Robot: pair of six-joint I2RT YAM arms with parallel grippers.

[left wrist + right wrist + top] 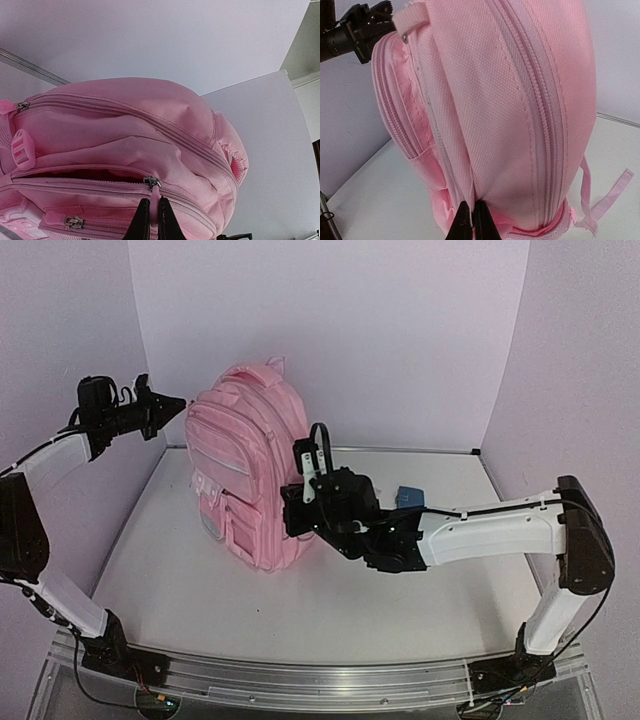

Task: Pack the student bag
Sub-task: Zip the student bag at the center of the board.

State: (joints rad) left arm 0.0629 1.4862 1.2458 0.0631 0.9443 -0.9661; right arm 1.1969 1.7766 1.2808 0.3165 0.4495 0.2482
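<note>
Pinching student bag (pixel 125 115) zipper pull (pixel 154 192), wrist view only: left end effector (pixel 154 204); right end effector (pixel 472 206) unclear.

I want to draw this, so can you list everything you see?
student bag: one, pink, upright on the table
zipper pull: one, pink, high on the bag, pinched by the left gripper
blue object: one, blue, on the table behind the right arm, mostly hidden
table: one, white, under everything
rail: one, silver, along the table's near edge
left gripper: one, black, shut on the zipper pull
right gripper: one, black, at the bag's lower side, grip unclear
</note>
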